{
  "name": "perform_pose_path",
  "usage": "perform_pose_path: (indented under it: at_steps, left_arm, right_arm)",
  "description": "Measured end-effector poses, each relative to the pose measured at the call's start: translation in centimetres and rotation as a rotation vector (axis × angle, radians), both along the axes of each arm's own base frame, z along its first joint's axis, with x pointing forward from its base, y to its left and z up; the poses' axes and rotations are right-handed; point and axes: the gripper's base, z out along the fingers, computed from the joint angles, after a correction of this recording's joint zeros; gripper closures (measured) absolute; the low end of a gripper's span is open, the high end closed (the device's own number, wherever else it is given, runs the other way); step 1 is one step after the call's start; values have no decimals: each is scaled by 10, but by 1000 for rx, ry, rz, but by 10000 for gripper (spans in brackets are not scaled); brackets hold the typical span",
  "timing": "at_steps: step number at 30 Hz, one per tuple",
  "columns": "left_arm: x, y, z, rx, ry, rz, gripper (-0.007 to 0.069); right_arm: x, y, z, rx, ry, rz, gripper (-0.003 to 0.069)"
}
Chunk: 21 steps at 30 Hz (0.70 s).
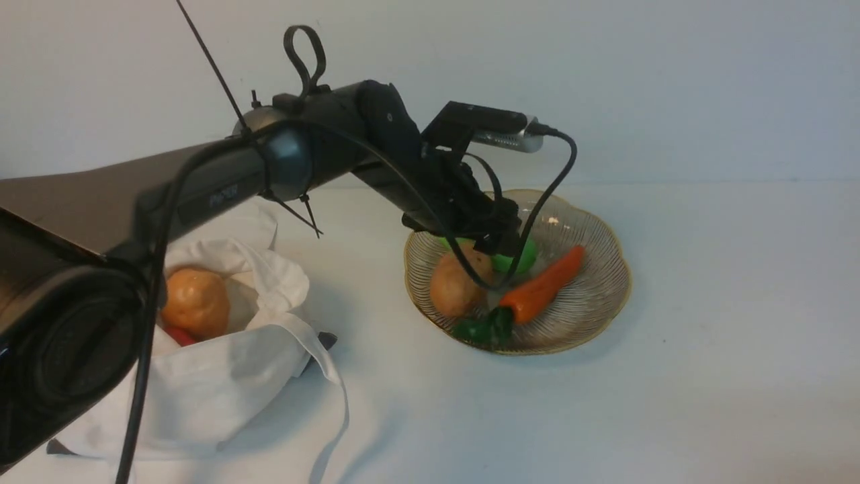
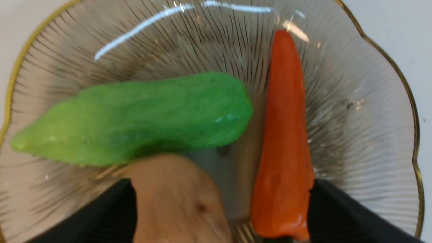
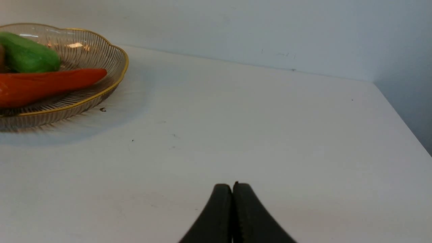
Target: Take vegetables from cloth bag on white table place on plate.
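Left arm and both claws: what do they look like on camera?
The left arm is black and grey with pale "PiPER" lettering, zip ties, a looping black cable and a silver camera. The left claw has dark fingers, blurred up close. The right claw shows slim, dark, tapering fingers.

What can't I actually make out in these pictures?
- Bottom of the white cloth bag: its contents are hidden by fabric and the round tan-brown vegetable, front view.
- Near end of the orange-red carrot: cut off by the picture's edge, right wrist view.
- Tips of the black left hand: blurred, left wrist view.
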Motion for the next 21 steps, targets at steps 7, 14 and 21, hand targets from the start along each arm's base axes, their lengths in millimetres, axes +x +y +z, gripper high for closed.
perform_pose_path:
  at_steps: [7, 14, 21]
  left_arm:
    - [-10, 31, 66, -10, -63, 59, 123]
    - [-78, 107, 211, 35, -331, 149, 596]
    - [-176, 153, 298, 19, -539, 193, 629]
  right_arm:
    - [0, 0, 0, 0, 0, 0, 673]
    - [0, 0, 0, 0, 0, 0, 673]
    - [0, 0, 0, 0, 0, 0, 673]
